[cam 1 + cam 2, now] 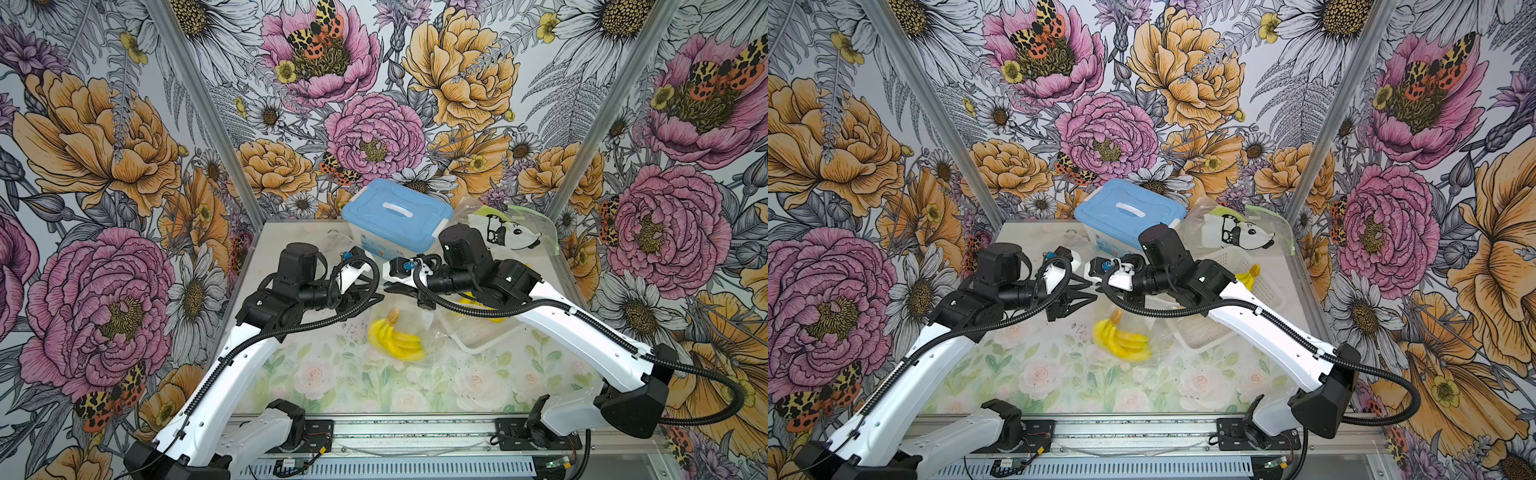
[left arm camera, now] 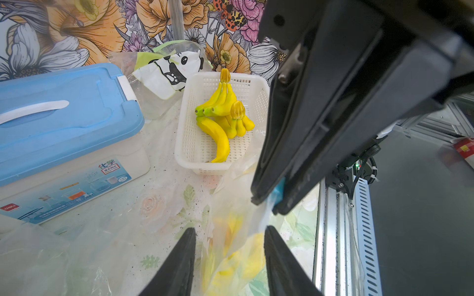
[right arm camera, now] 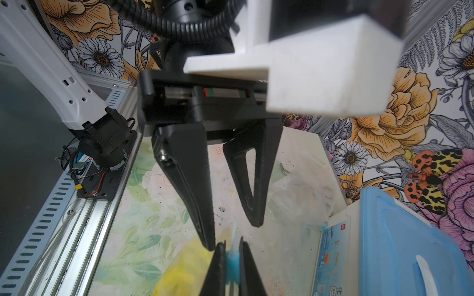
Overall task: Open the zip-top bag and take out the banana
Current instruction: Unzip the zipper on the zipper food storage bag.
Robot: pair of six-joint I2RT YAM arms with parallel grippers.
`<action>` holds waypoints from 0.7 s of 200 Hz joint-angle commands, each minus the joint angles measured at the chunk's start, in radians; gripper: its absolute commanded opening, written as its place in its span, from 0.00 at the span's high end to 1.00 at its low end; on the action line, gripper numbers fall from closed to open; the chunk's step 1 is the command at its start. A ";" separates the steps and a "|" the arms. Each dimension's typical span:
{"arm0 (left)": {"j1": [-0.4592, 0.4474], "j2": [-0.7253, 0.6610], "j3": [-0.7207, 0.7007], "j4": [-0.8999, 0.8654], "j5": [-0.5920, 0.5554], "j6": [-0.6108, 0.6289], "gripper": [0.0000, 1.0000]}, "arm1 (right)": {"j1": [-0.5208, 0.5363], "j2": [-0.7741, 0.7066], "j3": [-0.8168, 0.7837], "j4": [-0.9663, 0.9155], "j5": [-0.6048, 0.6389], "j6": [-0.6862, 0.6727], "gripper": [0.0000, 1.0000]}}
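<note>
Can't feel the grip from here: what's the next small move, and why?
Probably close the left pincer on the zip-top bag's free lip: its jaws stand open around the bag top, while the right pincer is shut on the blue zip strip.

White arms (image 1: 237, 374) with black joints (image 1: 631, 399), ribbed black cables (image 1: 469, 308), tapered black fingers (image 3: 187, 179).

On the far storage box (image 2: 64, 115) I read its front label (image 2: 69, 189): a red "deli" logo (image 2: 9, 207) and the characters "化学" (image 2: 110, 162). The smaller print is too fine for me.
</note>
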 commanded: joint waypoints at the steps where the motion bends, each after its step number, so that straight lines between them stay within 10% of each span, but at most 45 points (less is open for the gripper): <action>1: -0.013 0.009 0.044 0.005 0.012 0.033 0.49 | -0.004 -0.024 -0.002 0.021 -0.039 -0.006 1.00; 43: -0.018 0.036 0.080 0.004 0.028 0.050 0.52 | -0.004 -0.017 0.004 0.021 -0.047 -0.006 1.00; 98: -0.019 0.036 0.070 0.004 0.060 0.060 1.00 | -0.006 -0.023 -0.010 0.021 -0.046 -0.005 1.00; 140: 0.008 0.013 0.068 0.004 0.023 0.037 1.00 | -0.029 -0.043 -0.041 0.021 -0.041 -0.001 1.00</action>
